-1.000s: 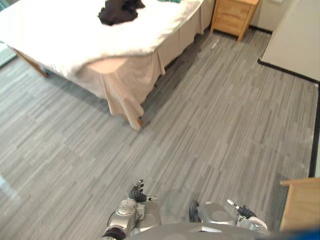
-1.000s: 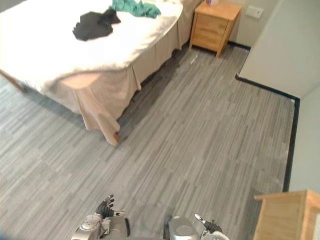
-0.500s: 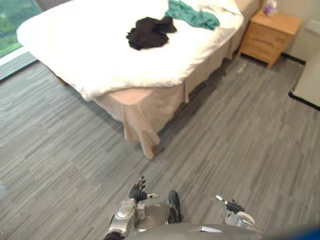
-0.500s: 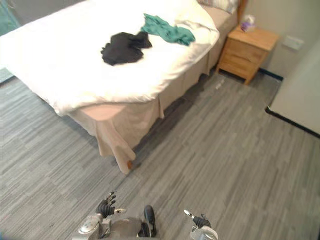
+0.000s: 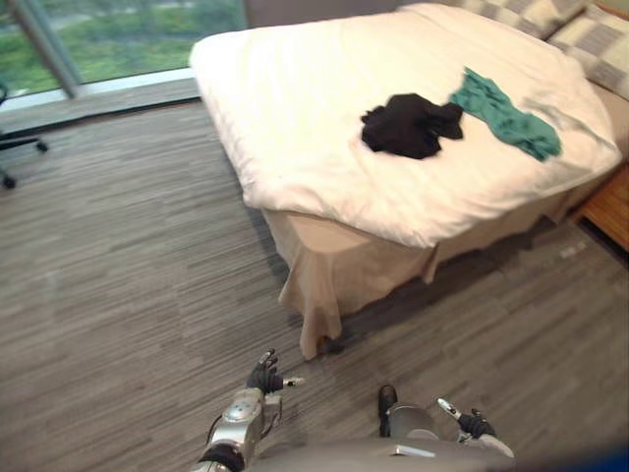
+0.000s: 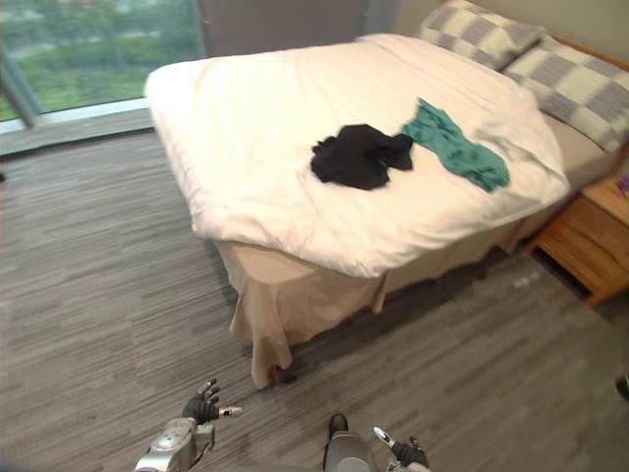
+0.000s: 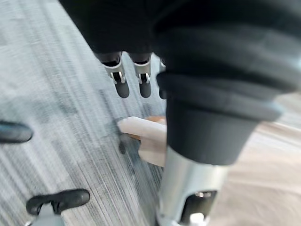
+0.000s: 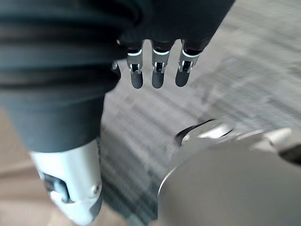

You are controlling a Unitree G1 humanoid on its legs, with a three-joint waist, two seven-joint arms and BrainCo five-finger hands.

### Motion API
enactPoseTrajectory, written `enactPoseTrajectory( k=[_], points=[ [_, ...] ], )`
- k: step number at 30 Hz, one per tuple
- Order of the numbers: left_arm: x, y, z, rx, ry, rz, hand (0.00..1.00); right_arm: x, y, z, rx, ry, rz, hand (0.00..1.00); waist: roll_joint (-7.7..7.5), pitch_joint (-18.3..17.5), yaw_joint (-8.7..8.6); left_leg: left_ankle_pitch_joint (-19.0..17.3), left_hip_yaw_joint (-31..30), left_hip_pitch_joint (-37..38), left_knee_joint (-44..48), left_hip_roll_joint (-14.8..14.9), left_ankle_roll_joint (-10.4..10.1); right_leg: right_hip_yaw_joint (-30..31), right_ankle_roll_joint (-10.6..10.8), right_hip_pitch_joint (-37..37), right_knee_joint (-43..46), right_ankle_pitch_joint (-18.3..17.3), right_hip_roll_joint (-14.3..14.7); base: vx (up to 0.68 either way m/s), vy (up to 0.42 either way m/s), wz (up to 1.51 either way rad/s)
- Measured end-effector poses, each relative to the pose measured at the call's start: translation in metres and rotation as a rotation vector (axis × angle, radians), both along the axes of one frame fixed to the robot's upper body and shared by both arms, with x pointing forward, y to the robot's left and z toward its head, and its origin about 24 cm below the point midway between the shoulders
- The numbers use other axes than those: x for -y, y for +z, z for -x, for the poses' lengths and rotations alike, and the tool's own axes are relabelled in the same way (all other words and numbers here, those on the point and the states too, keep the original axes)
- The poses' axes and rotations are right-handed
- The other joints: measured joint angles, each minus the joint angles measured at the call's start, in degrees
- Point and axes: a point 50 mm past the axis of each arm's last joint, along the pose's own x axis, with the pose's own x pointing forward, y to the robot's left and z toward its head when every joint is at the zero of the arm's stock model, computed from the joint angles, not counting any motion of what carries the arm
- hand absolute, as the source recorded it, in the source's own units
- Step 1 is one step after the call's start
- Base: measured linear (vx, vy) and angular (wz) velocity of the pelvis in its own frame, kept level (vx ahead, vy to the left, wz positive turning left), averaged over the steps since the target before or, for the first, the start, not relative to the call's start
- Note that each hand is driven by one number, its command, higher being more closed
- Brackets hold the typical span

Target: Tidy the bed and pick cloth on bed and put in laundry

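A bed with a white duvet stands ahead of me. On it lie a crumpled black cloth and, just to its right, a green cloth. Both arms hang low, well short of the bed. My left hand is over the floor near the bed's front corner, its fingers straight and empty. My right hand sits at the lower edge, its fingers also straight with nothing in them.
Checked pillows lie at the head of the bed on the far right. A wooden nightstand stands right of the bed. A beige bed skirt hangs to the floor at the near corner. A window runs along the far left.
The whole picture has shifted, so the camera has turned: the bed now lies wider across the view and a window shows. Both hands stay low and empty.
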Motion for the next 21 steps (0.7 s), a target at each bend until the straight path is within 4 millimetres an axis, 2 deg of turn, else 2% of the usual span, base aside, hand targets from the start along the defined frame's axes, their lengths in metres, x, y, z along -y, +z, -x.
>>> enactPoseTrajectory(
  k=[1, 4, 8, 11, 13, 14, 15, 16, 17, 21],
  points=[
    [-0.002, 0.0, 0.0, 0.006, 0.019, -0.004, 0.0, 0.001, 0.002, -0.007, 0.02, 0.037, 0.009, 0.0, 1.06, 0.22, 0.29, -0.37, 0.13, 0.82, -0.29, 1.47, -0.29, -0.85, -0.82, 0.82, 0.19, -0.76, 1.15, 0.23, -0.246, 0.18],
    [-0.004, -0.002, 0.009, -0.02, 0.037, -0.025, 0.0, -0.005, 0.004, -0.018, 0.05, 0.109, -0.006, 0.0, 2.38, -0.02, 0.36, -0.81, 0.13, 1.66, -0.29, 4.06, -1.04, -2.59, -2.25, 2.41, 0.18, -2.38, 3.28, 0.19, -0.224, 0.17],
    [-0.006, -0.004, 0.016, -0.038, 0.068, -0.028, 0.0, -0.007, 0.004, -0.019, 0.036, 0.201, 0.0, 0.0, 2.0, -0.26, 0.9, -1.43, 0.05, -0.74, 5.69, 4.62, -2.17, -4.75, -2.56, 4.48, -0.64, -4.4, 3.47, 0.07, -0.111, 0.34],
    [-0.013, -0.004, 0.016, -0.031, 0.135, -0.019, 0.0, -0.008, 0.002, -0.017, -0.001, 0.27, -0.006, 0.0, 1.72, -0.49, 1.23, -1.62, 0.74, -8.88, 20.78, 4.49, -3.94, -6.97, -2.57, 7.61, -4.95, -4.68, 3.24, 0.02, -0.057, 0.43],
    [-0.015, -0.005, 0.021, -0.042, 0.173, -0.012, 0.0, -0.009, 0.001, -0.015, -0.026, 0.278, -0.014, 0.0, 1.54, -0.5, 1.46, -3.37, 4.98, -11.61, 24.67, 6.21, -3.3, -7.13, -2.6, 9.36, -6.72, -4.43, 3.06, 0.04, -0.019, 0.39],
    [-0.014, -0.005, 0.022, -0.047, 0.205, 0.005, 0.0, -0.004, 0.001, -0.013, -0.046, 0.286, -0.005, 0.0, 2.05, -0.47, 1.9, -4.32, 7.19, -12.08, 22.7, 7.57, -3.4, -7.83, -2.42, 10.24, -6.96, -4.4, 2.42, 0.03, 0.039, 0.31],
    [-0.014, -0.006, 0.024, -0.055, 0.213, 0.009, 0.0, -0.001, 0.001, -0.013, -0.061, 0.299, 0.002, 0.0, 2.57, -0.6, 2.0, -3.57, 8.05, -12.36, 17.93, 8.39, -3.69, -8.46, -1.58, 10.6, -7.11, -4.31, 1.85, 0.05, 0.112, 0.29],
    [-0.013, -0.007, 0.026, -0.063, 0.219, 0.013, 0.0, 0.003, 0.002, -0.012, -0.069, 0.309, 0.012, 0.0, 3.51, -0.79, 1.97, -0.59, 7.84, -12.38, 11.7, 9.13, -4.13, -8.6, -0.85, 10.8, -7.47, -3.91, 1.72, 0.13, 0.248, 0.07],
    [-0.016, -0.008, 0.029, -0.072, 0.257, 0.021, 0.0, 0.006, 0.001, -0.011, -0.085, 0.308, 0.015, 0.0, 3.67, -1.47, 2.51, 2.29, 8.98, -11.08, 7.19, 7.92, -3.54, -7.72, 0.55, 11.31, -9.02, -2.72, 0.52, 0.13, 0.206, -0.04],
    [-0.026, -0.007, 0.031, -0.082, 0.261, -0.002, 0.0, 0.0, 0.0, -0.01, -0.086, 0.306, -0.007, 0.0, 2.01, -1.78, 2.44, 3.43, 9.95, -9.72, 4.34, 4.64, -2.42, -7.49, 1.75, 12.15, -12.03, -1.44, -1.81, 0.2, 0.153, -0.05]
  ],
)
